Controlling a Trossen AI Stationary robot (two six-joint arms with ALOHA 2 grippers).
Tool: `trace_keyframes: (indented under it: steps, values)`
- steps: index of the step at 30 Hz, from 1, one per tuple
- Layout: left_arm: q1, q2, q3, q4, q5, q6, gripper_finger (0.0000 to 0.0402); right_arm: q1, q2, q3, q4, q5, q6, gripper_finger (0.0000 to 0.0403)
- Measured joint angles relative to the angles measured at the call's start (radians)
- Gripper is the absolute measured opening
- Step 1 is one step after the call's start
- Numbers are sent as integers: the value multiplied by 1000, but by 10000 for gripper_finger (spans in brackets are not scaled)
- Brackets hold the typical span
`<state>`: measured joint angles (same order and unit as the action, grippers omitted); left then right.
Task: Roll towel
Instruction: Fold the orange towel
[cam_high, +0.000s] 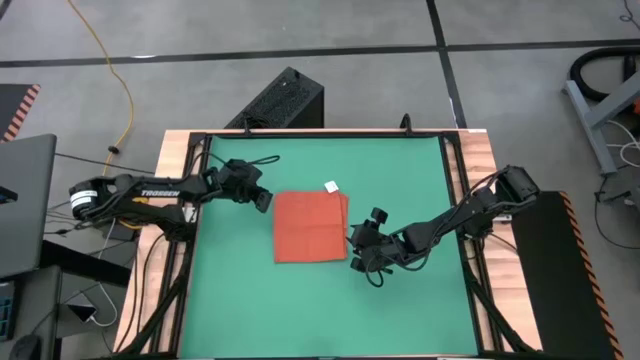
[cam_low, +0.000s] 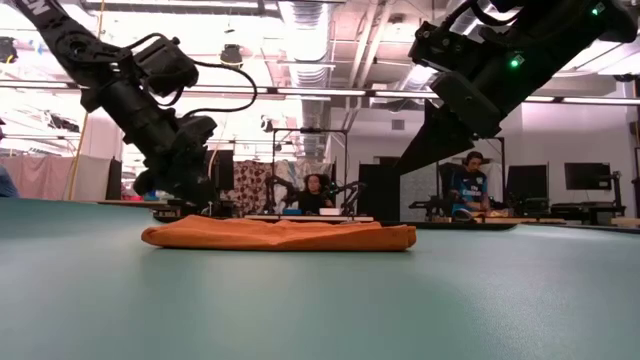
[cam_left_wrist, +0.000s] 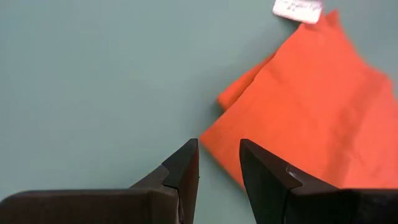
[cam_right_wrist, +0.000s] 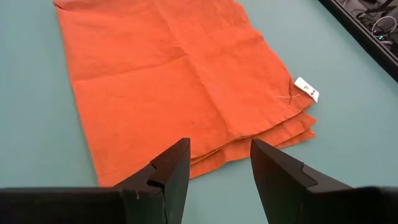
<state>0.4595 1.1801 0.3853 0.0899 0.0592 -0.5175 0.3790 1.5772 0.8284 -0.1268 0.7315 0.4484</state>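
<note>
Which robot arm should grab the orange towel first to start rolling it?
Probably the left. The right gripper hangs open at the towel's layered edge; the left gripper, also open, is moving to a corner.

One folded towel (cam_high: 310, 228) with one white tag (cam_high: 331, 186); two grippers; apparently two people behind.

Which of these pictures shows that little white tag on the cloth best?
The right wrist view: the tag sits whole and unobstructed beside the towel. The left wrist view crops it, the high view shows a speck, and the low view shows none.
</note>
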Motion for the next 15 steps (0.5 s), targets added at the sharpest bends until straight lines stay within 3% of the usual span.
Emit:
trace_keyframes:
  steps: [10,15]
  values:
    - [-1,24,-44,72,6,-83,106,1,0,0,4,0,-1,191]
    - [-13,143,-45,164,56,-120,106,6,1,0,6,0,-1,191]
